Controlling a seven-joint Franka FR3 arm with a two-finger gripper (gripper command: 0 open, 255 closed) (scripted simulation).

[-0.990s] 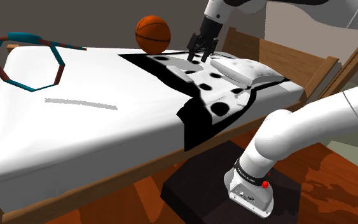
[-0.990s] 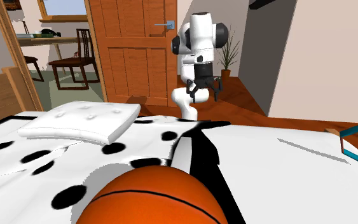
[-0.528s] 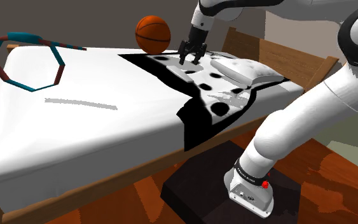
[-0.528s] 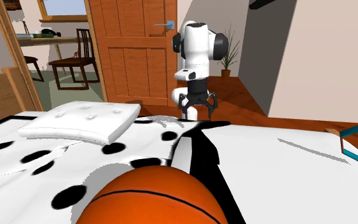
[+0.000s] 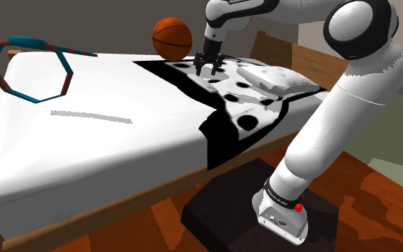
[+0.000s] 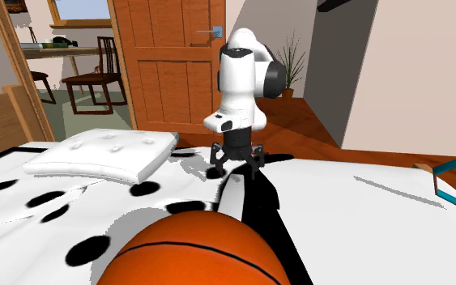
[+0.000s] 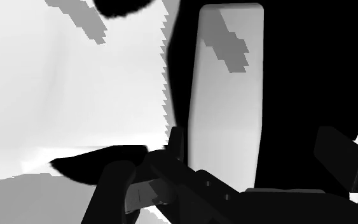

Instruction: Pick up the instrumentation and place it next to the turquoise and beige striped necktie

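Clearly, the black fingers [image 7: 176,145] stood wide apart and held nothing, one on each side of the near end of the instrument [image 7: 228,89]. As far as I could see, they did not touch it. This instrument was a flat, long, pale grey plate with rounded corners. It lay on the black-and-white spotted cover of the bed [image 5: 107,150], between the orange basketball [image 5: 172,38] and the white pillow [image 5: 275,77]. I judged it stiff, light and rather smooth. It was also very thin, so the fingers would have to go down almost to the cover and close across its narrow width, near the middle. The turquoise and dark red striped necktie [image 5: 31,68] lay well apart, at the shoulder view's left.
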